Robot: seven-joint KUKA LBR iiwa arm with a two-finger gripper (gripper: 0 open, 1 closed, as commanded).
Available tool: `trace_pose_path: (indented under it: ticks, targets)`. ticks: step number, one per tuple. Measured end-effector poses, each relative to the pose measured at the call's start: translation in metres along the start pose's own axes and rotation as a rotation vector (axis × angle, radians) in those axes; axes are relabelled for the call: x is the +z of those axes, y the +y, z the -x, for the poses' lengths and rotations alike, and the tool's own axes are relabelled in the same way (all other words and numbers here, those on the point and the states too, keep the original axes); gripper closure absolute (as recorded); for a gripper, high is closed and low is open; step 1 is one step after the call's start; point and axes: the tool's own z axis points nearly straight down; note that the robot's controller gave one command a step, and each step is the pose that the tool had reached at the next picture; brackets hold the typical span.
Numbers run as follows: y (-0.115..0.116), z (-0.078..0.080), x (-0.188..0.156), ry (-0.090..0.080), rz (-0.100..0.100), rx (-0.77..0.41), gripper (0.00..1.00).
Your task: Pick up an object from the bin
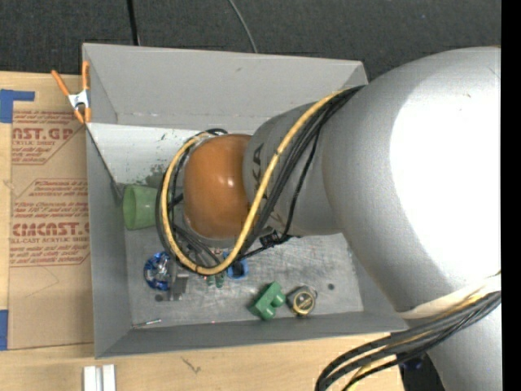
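The pincer [173,284] sits low at about 8 o'clock on the floor of the grey bin [110,218]. It is tucked under the orange wrist cover [213,184] and a loop of yellow and black cables [168,210]. Whether it is open or closed cannot be told, and nothing can be seen in its hold.

A small blue-and-silver thing [157,270] lies just beside it, at the pincer's 10 o'clock, and may be touching it. This is likely the pick, and the coming move turns on that short offset. Its shape is a tangle with no readable long axis.

A pale green cup [139,206] lies on its side farther out at 11 o'clock, against the bin's left wall. A green block [265,301] sits well apart at 3 o'clock and slightly lower, with a round brass-coloured metal piece [303,300] just beside it.

The broad grey arm [407,186] covers the bin's right half, and whatever lies beneath it is hidden. A blue scrap [236,270] peeks out at the cover's lower edge, too small to name.
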Motion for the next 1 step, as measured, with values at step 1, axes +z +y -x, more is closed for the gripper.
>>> trace_pose_path:
  ticks: [1]
  targets:
    - [0.0008,0.0039,0.0042,0.001,-0.001,-0.015,1.00]
